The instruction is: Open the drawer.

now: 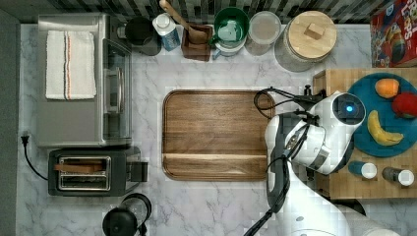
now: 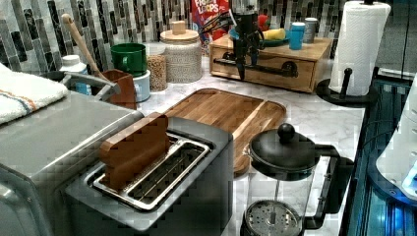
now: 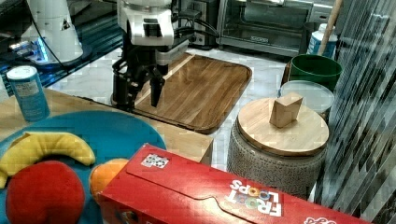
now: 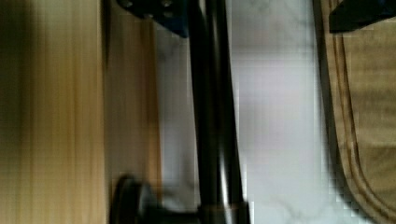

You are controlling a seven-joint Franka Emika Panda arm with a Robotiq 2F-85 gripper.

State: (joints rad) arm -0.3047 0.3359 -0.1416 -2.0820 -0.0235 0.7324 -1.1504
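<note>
The drawer [image 2: 275, 69] is the front of a light bamboo box [image 1: 339, 78] at the top view's right. Its long black bar handle [image 2: 268, 68] runs across that front, which looks flush with the box in the left view. My gripper [image 2: 244, 66] hangs straight down over the handle's left part in the left view. In the wrist view the handle [image 4: 212, 116] passes between my fingers [image 4: 154, 16], close to one and far from the other. The gripper [image 3: 137, 99] is open, its jaws wide apart, and it grips nothing.
The dark wooden tray [image 1: 216, 135] lies on the marble counter just in front of the drawer. On the box stand a blue plate [image 1: 361, 91] with fruit and two shakers [image 1: 364, 169]. A paper towel roll [image 2: 356, 46] is beside the box, and a lidded jar [image 3: 280, 140] nearby.
</note>
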